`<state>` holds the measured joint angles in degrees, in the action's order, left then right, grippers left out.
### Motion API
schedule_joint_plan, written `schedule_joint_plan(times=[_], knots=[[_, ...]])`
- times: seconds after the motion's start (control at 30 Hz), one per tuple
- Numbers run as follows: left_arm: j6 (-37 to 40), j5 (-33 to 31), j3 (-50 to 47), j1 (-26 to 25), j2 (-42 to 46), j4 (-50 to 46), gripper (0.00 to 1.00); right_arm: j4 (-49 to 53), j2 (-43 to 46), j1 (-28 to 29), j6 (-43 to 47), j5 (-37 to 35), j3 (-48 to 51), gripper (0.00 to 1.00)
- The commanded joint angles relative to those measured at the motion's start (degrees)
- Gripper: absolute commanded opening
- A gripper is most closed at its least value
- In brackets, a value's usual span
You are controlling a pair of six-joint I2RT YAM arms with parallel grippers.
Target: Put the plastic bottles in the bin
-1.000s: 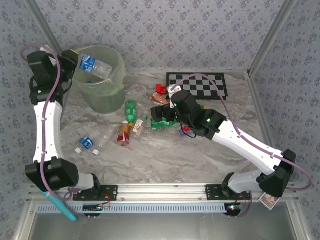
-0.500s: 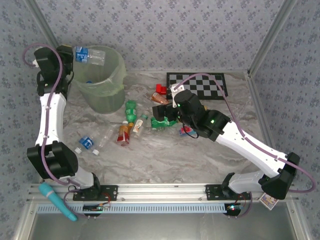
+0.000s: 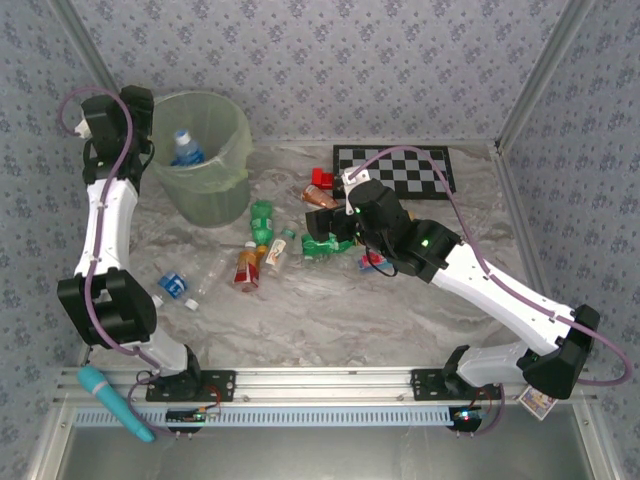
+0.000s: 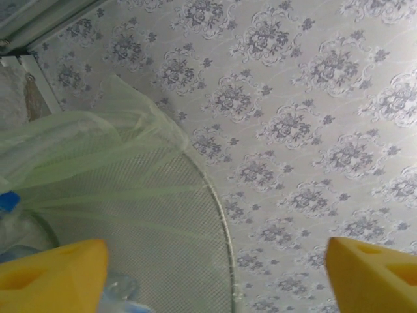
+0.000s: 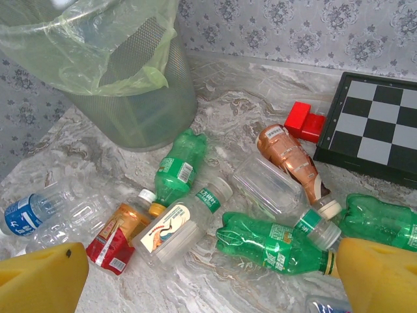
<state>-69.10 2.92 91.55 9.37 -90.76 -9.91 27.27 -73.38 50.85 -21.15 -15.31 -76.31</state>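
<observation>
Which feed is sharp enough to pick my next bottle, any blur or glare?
Right wrist: crisp, green bottle label distinct, no glare. Top external: even light, faint shadows. Left wrist: soft; bin wall hazy, yellow claw pads blurred.

The bin (image 3: 215,195) stands tall in the far left corner, close to the walls, so there is little room behind it — but its top is wide open. The left gripper (image 4: 215,277) hangs by the rim, fingers spread, nothing between them. In the middle of the table (image 3: 330,320) the plastic bottles (image 5: 267,242) lie packed together, some touching, so the gaps there are tight. The right gripper (image 5: 208,280) hangs high above this pile, fingers wide apart. The checkerboard (image 3: 395,170) and a red block (image 3: 322,178) close off the far side. The near part of the table is bare — lots of room to pass.
</observation>
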Motion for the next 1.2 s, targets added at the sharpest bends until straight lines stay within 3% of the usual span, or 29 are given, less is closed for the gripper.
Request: schedule_joint_plan(times=[0.0, 0.07, 0.53, 0.97, 1.17], knots=[[3.5, -0.4, 4.3, 0.1, 1.5, -4.0, 0.92, 0.8, 1.0, -0.3, -0.3, -1.3, 0.1, 1.00], [4.6, -0.1, 4.7, 0.1, 2.0, -4.9, 1.00, 0.7, 0.8, -0.3, -0.3, -1.1, 0.0, 1.00], [15.2, 5.7, 9.6, -4.2, 4.2, -14.0, 1.00, 4.5, 0.0, -2.9, -6.3, -1.5, 2.3, 1.00], [27.5, 7.3, 5.4, -18.4, 9.7, -19.9, 1.00, 15.9, -3.8, -13.2, -25.5, -4.9, 7.1, 1.00], [29.5, 6.9, 1.8, -24.9, 12.1, -21.0, 1.00, 16.7, -7.6, -18.8, -34.0, 2.4, 11.5, 1.00]])
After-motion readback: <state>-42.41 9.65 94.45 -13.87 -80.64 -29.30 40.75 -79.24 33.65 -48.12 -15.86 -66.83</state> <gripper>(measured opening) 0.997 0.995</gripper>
